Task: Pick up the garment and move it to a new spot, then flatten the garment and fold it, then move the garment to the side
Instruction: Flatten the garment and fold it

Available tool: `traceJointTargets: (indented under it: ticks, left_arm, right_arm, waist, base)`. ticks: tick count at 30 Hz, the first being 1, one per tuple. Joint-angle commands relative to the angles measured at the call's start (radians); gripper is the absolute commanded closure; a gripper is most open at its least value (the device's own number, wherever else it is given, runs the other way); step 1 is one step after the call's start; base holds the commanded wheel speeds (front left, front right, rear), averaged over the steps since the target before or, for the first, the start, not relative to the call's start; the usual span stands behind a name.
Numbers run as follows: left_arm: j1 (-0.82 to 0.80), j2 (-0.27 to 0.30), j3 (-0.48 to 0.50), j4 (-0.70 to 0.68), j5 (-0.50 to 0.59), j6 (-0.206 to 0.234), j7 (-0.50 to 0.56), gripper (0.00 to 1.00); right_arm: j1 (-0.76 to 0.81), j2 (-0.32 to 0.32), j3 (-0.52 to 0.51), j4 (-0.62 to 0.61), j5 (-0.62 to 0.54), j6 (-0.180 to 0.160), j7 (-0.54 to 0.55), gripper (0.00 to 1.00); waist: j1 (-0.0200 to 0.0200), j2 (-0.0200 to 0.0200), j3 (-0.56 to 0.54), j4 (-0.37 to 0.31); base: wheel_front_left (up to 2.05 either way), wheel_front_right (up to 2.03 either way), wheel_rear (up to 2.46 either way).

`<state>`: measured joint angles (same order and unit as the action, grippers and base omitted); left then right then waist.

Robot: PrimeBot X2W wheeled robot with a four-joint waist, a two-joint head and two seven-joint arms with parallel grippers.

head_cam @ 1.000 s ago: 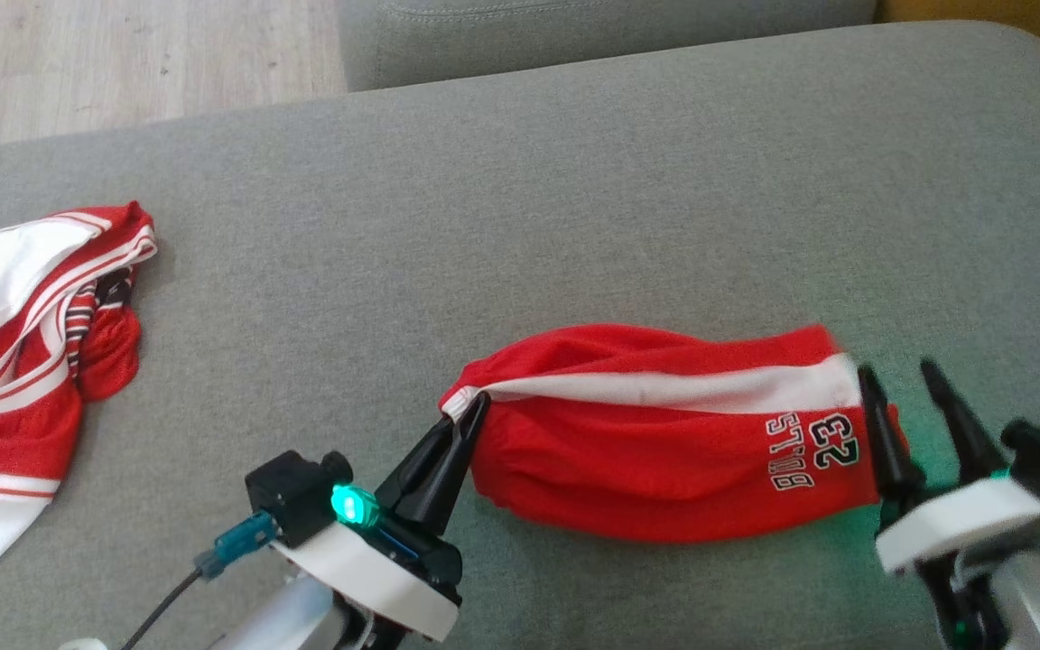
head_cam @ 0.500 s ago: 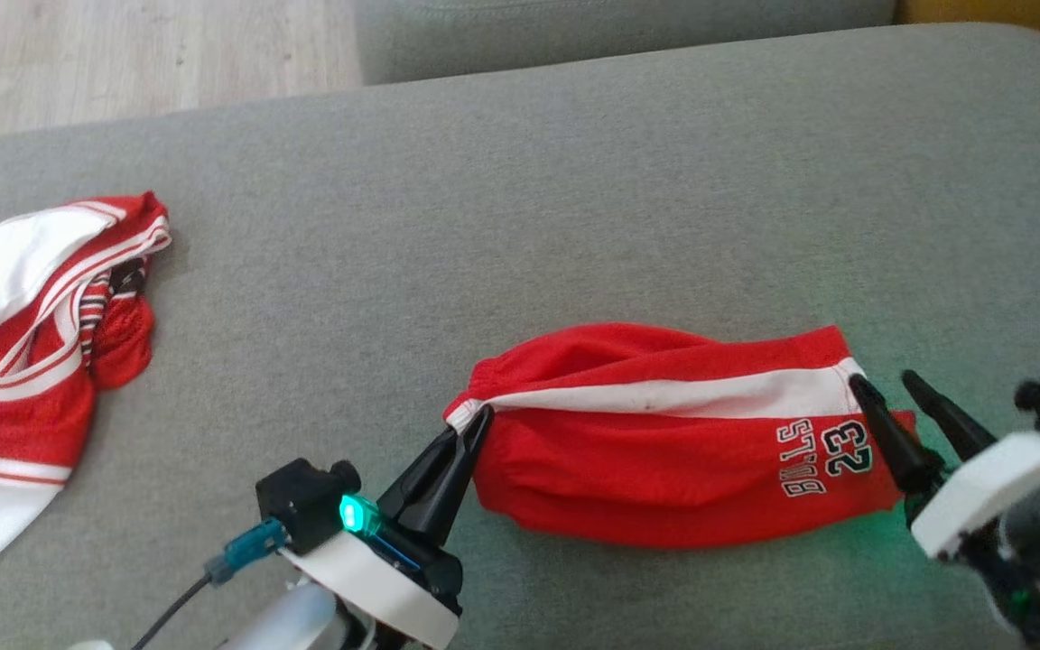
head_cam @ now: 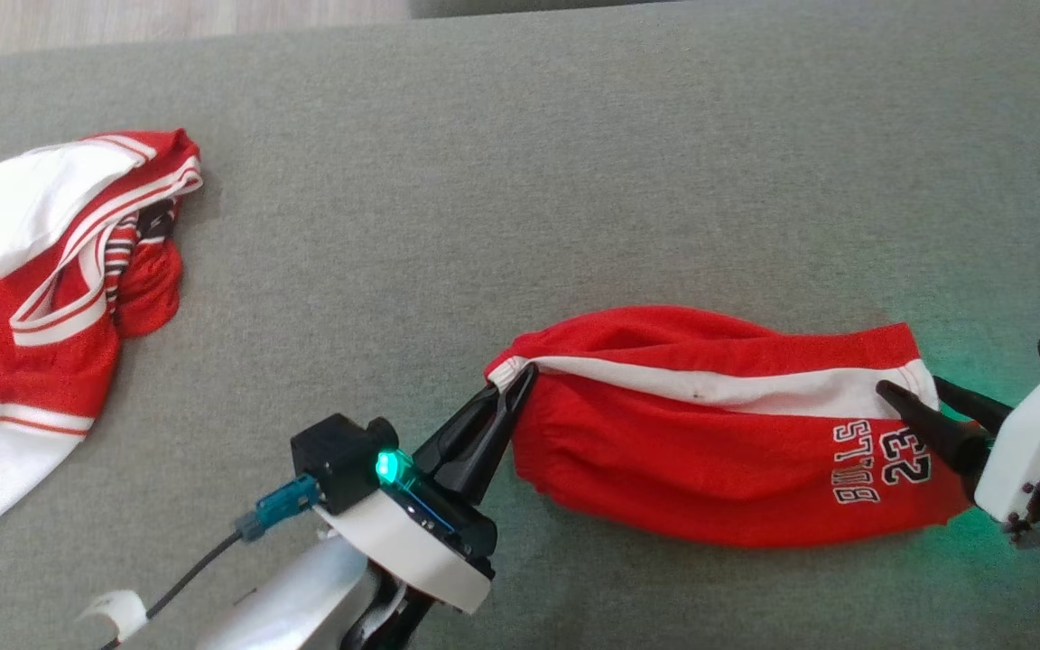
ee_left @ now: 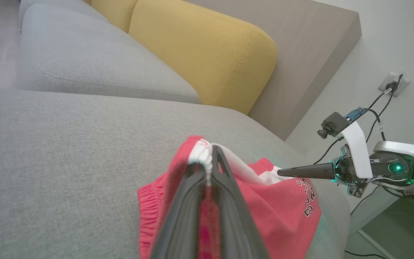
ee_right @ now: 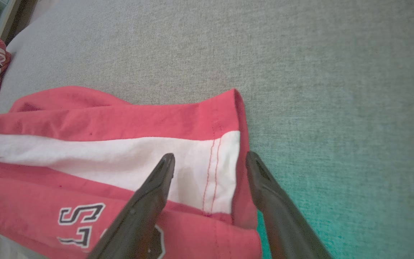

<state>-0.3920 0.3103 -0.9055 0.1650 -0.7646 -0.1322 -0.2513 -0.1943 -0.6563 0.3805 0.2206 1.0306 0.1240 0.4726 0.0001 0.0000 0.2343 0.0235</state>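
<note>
The garment (head_cam: 710, 433) is a pair of red shorts with a white side stripe and a "BULLS 23" print. It lies bunched lengthwise on the grey sofa seat (head_cam: 574, 181). My left gripper (head_cam: 518, 377) is shut on the white waistband corner at the garment's left end, also seen close up in the left wrist view (ee_left: 210, 158). My right gripper (head_cam: 913, 390) stands open at the right end. In the right wrist view (ee_right: 210, 155) one finger lies over the white stripe and the other just beyond the hem, so the fingers straddle the hem edge (ee_right: 241, 158).
A second red and white garment (head_cam: 51, 271) lies crumpled at the seat's left side, apart from the shorts. A yellow back cushion (ee_left: 207, 50) and a further grey seat (ee_left: 95, 61) lie behind. The seat's edge drops off past my right gripper (ee_left: 300, 172).
The head camera has shifted, so the whole scene sits differently. My right gripper has dropped lower and closed in on the hem, still open. The left grip has not changed.
</note>
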Motion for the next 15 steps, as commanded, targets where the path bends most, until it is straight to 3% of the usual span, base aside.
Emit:
traceJointTargets:
  ticks: [1,2,3,4,15]
  left_arm:
    - [-0.038,0.009,0.03,-0.027,0.004,0.002,-0.01,1.0]
    - [-0.04,0.007,0.031,-0.026,0.003,0.002,-0.01,1.0]
    - [-0.041,0.005,0.031,-0.026,0.002,0.002,-0.01,1.0]
    - [-0.041,0.003,0.031,-0.025,0.002,0.002,-0.01,1.0]
    - [-0.066,0.023,0.097,-0.036,0.054,0.002,-0.01,1.0]
  right_arm:
    - [-0.017,-0.044,0.001,-0.03,0.009,0.007,0.0,0.0]
    - [-0.018,-0.045,0.0,-0.03,0.014,0.007,-0.002,0.3]
    - [-0.018,-0.045,0.001,-0.033,0.02,0.007,-0.003,0.69]
    - [-0.018,-0.045,0.001,-0.036,0.026,0.007,-0.004,1.0]
    - [-0.071,-0.071,-0.064,-0.078,0.019,0.007,-0.149,1.0]
  waist:
    - [-0.0001,0.0,0.007,0.006]
    - [-0.0001,0.0,0.009,0.008]
    - [-0.0001,0.0,0.011,0.01]
    - [-0.0001,0.0,0.013,0.011]
    - [-0.0001,0.0,-0.004,-0.021]
  base:
    - [0.0,0.0,0.0]
    - [0.0,0.0,0.0]
    - [0.0,0.0,0.0]
    - [0.0,0.0,0.0]
    - [0.0,0.0,0.0]
